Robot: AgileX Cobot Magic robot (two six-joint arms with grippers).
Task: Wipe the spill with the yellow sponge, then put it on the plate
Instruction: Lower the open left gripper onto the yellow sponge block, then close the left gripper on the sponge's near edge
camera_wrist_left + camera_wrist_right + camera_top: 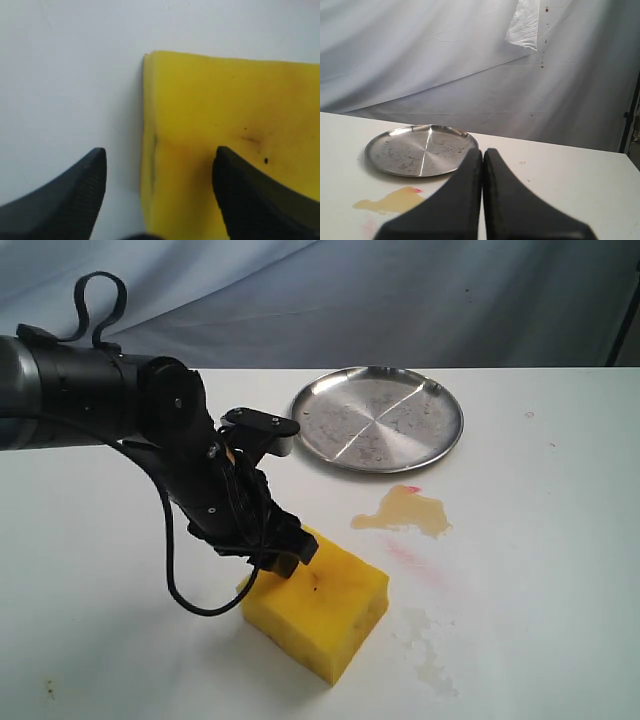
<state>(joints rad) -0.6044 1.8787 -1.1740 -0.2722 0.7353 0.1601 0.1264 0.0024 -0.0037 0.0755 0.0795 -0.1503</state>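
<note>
The yellow sponge (325, 605) lies on the white table, near the front and left of centre. My left gripper (285, 552) hangs open at the sponge's left end. In the left wrist view the left gripper (160, 150) straddles the sponge's (225, 110) edge, with one finger over bare table and the other over the foam. The amber spill (405, 510) sits between the sponge and the steel plate (378, 417), apart from both. My right gripper (482, 151) is shut on nothing and looks toward the plate (422, 148) and the spill (390, 201); the exterior view does not show it.
A pink-red streak (405, 555) runs just below the spill. A pale greyish dried stain (425, 652) marks the table right of the sponge. A grey cloth backdrop (400, 290) hangs behind the table's far edge. The left arm's cable (185, 595) loops down beside the sponge.
</note>
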